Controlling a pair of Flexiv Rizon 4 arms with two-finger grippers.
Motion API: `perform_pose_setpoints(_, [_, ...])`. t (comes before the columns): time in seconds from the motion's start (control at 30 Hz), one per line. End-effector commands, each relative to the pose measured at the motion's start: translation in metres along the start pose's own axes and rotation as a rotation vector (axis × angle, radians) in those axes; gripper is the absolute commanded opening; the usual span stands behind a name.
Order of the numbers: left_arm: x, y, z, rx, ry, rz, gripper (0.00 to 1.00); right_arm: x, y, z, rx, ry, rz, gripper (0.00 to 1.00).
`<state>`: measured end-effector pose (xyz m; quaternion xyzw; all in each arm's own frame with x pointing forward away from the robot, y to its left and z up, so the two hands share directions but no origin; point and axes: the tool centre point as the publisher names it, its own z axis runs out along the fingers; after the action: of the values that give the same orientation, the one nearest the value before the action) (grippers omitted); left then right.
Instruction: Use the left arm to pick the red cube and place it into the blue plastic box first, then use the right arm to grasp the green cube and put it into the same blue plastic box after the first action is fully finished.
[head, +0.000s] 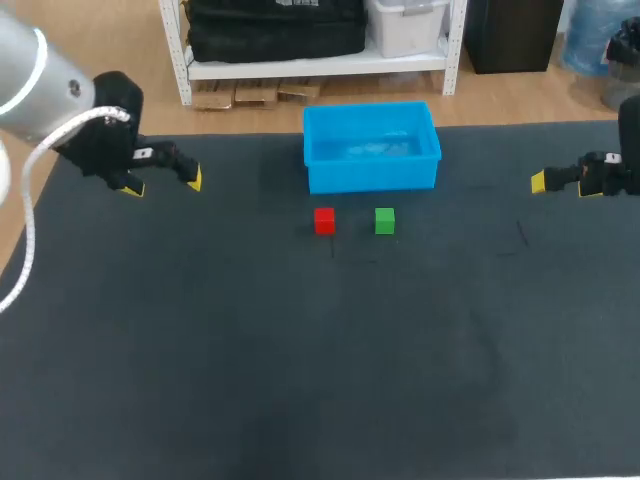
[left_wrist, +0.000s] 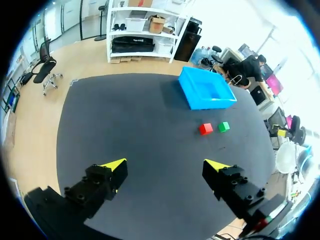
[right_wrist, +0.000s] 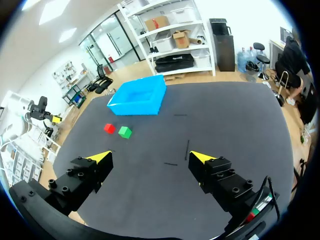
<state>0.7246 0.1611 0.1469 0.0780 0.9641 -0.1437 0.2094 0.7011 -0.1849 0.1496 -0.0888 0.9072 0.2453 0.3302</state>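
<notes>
The red cube (head: 324, 220) is seen resting on the dark bench (head: 300, 350), just in front of the blue plastic box (head: 372, 175) and apart from its front wall. The green cube (head: 385, 220) is set beside the red cube, on the side nearer the right arm, with a small gap left between the two. The box stands upright near the far edge of the bench, its opening turned upward, and no cube is seen inside it.

The left tool (head: 164, 184) is held above the bench at its left side, well apart from both cubes and the box. Its yellow-tipped fingers (left_wrist: 114, 164) are spread wide, with nothing between them. In the left wrist view, the cubes and the box are found far ahead of the tool.

The right tool (head: 565, 186) is held at the right side of the bench, likewise well apart from the cubes. Its fingers (right_wrist: 100, 157) are also spread wide and grip nothing. A few short dark marks (right_wrist: 188, 149) are seen on the bench ahead of it.
</notes>
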Motion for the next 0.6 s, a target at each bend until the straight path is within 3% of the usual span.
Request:
perform_pose_setpoints(0.03, [-0.008,-0.004,0.006,-0.108,0.058,-0.006,1.00,0.000,0.000,0.000,0.001,0.000,-0.001,1.00])
perform_pose_setpoints(0.6, [-0.017,-0.018,0.025,-0.206,0.158,-0.061,1.00,0.000,0.000,0.000,0.001,0.000,-0.001,1.00])
